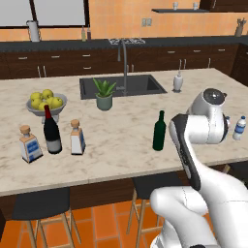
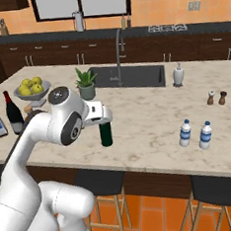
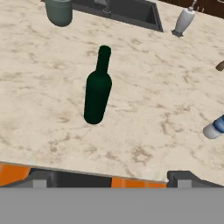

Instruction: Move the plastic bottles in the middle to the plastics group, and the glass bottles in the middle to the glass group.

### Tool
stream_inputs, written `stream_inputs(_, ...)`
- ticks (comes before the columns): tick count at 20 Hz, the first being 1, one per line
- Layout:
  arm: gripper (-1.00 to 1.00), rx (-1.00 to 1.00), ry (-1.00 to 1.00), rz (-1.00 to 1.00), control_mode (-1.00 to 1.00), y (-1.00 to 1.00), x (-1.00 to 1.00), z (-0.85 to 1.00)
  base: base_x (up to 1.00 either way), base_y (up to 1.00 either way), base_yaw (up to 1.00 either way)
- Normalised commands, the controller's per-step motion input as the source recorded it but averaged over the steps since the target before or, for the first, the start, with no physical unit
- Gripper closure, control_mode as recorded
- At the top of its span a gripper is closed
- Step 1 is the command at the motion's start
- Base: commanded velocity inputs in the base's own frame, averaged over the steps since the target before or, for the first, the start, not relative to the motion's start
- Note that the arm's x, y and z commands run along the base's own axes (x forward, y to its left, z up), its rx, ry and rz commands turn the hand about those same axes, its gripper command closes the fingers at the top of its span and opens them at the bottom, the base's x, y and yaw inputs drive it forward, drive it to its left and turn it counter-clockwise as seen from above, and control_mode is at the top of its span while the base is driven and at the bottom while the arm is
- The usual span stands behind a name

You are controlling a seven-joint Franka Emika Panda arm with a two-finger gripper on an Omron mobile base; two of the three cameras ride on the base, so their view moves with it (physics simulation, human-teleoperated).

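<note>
The dark green slim-necked bottle (image 1: 159,131) (image 3: 97,94) stands alone mid-counter, partly behind my hand in the right base view (image 2: 106,134). My gripper (image 3: 111,178) (image 2: 101,117) hovers over the counter's front edge on the bottle's near side, open and empty. At the left stand the red-topped wine bottle (image 1: 52,131) (image 2: 13,114) and two squat clear bottles with tan stoppers (image 1: 30,144) (image 1: 77,138). Two small water bottles (image 2: 185,133) (image 2: 205,135) stand together at the right; one shows beside my arm (image 1: 239,128) and at the hand view's edge (image 3: 214,127).
A fruit bowl (image 1: 46,102) sits behind the wine bottle. A potted plant (image 1: 104,94), the sink (image 1: 121,86) and a soap dispenser (image 1: 178,81) line the back. Two brown shakers (image 2: 211,97) stand far right. Stools (image 1: 41,203) sit under the front edge.
</note>
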Motion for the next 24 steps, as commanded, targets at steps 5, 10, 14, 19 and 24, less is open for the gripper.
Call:
stream_inputs(5, -1.0, 0.01, -0.12, 0.0, -1.0, 0.38, 0.06, 0.0, 0.0, 0.0, 0.0)
stream_inputs(10, -1.0, 0.0, -0.01, -0.05, -1.0, 0.14, 0.55, 0.03, 0.0, 0.0, 0.0)
stream_inputs(14, -1.0, 0.0, 0.1, -0.01, -1.0, 0.01, 0.34, 0.39, 0.0, 0.0, 0.0)
stream_inputs(19, -1.0, 0.01, 0.14, 0.0, -1.0, 0.0, 0.38, 0.17, 0.0, 0.0, 0.0)
stream_inputs(24, -1.0, 0.04, 0.06, 0.0, -1.0, 0.0, 0.48, -0.16, 0.0, 0.0, 0.0)
